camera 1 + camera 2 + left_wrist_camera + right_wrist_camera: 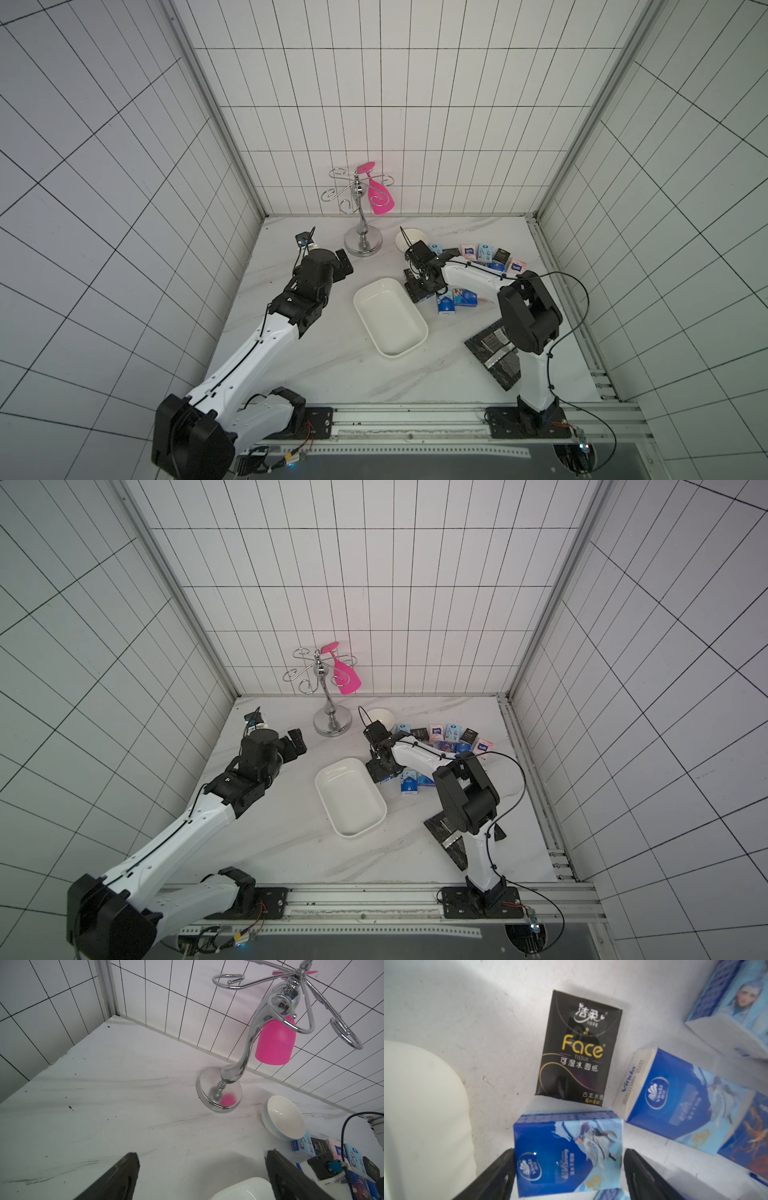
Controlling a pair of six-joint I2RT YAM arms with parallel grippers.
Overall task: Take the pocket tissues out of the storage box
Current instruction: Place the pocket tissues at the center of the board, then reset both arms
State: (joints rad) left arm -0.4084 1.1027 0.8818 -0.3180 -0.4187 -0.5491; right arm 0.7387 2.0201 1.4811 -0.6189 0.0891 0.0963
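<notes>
The storage box [390, 318] [350, 796], a shallow white tray, sits mid-table, and its inside shows only bare white in both top views. The pocket tissues lie on the table to its right: a back row [484, 253] and a nearer cluster [457, 298]. My right gripper [415, 289] [569, 1153] is low beside the box's right rim. It is open, and a blue packet [560, 1142] lies between its fingers with a small gap on one side. A black packet [579, 1047] lies just beyond. My left gripper [345, 266] [202, 1154] hangs open and empty, left of the box.
A chrome hook stand [363, 243] with a pink cup [380, 199] is at the back. A small white bowl [409, 239] stands beside it. Black-and-silver foil pouches [494, 353] lie under the right arm, near the front right.
</notes>
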